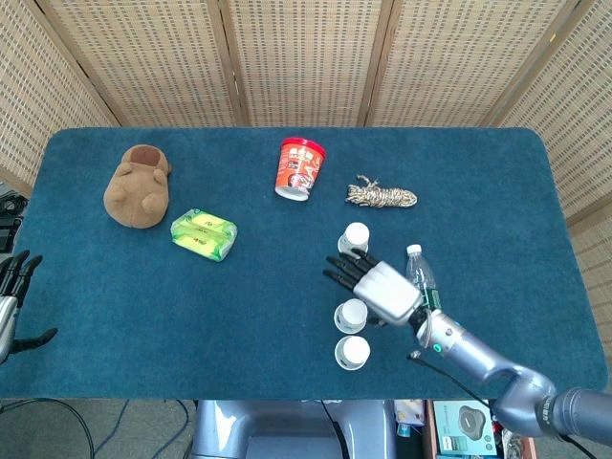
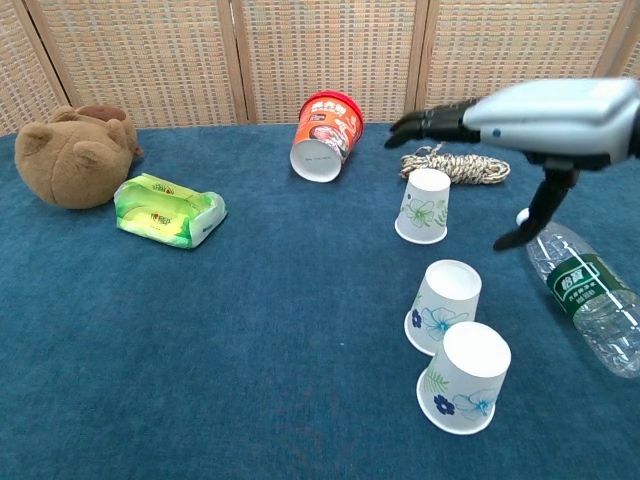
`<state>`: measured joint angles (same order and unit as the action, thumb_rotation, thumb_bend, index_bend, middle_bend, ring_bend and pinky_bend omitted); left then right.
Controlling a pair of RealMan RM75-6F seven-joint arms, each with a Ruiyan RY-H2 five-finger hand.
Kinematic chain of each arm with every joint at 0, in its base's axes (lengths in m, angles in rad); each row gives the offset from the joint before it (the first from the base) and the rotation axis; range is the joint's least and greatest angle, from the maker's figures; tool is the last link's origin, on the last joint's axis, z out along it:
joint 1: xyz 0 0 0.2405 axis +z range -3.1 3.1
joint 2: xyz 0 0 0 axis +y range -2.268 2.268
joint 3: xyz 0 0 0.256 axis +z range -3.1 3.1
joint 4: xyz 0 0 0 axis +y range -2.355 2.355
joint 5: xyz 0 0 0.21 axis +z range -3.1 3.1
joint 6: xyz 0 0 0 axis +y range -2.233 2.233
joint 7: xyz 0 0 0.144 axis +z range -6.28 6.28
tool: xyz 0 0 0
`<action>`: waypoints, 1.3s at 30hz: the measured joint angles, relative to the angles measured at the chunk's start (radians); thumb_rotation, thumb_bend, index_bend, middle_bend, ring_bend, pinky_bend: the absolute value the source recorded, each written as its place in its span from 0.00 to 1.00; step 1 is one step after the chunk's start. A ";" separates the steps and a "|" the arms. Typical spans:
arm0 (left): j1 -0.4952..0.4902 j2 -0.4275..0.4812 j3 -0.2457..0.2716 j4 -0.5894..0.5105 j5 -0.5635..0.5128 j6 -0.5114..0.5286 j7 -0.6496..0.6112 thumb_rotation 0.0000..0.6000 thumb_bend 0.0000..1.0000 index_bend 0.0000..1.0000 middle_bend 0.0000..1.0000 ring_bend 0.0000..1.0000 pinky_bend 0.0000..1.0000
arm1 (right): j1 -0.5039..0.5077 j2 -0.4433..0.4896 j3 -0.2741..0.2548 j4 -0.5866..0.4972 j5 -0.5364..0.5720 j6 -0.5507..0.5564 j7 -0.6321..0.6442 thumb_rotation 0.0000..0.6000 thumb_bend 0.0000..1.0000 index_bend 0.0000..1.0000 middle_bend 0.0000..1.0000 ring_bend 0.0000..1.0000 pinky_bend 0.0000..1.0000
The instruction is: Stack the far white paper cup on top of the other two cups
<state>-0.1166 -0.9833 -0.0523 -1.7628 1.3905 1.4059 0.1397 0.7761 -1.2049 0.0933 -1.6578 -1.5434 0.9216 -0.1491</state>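
Fingers (image 2: 425, 124) of the right hand (image 2: 545, 115) stretch out empty above the far cup (image 2: 423, 206), while three cups (image 2: 457, 345) sit upside down on the worktop (image 2: 200, 350).

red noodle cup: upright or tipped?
Tipped. The red noodle cup lies on its side on the table, its round pale base facing the chest camera and the red rim pointing toward the screen.
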 measured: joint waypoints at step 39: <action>-0.031 0.009 -0.006 0.011 -0.053 -0.074 -0.034 1.00 0.06 0.00 0.00 0.00 0.00 | 0.169 -0.388 0.161 0.570 0.563 -0.219 0.039 1.00 0.31 0.34 0.47 0.37 0.42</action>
<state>-0.1472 -0.9744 -0.0587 -1.7515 1.3371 1.3319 0.1059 0.9453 -1.5926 0.2540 -1.0882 -0.9801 0.7027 -0.1100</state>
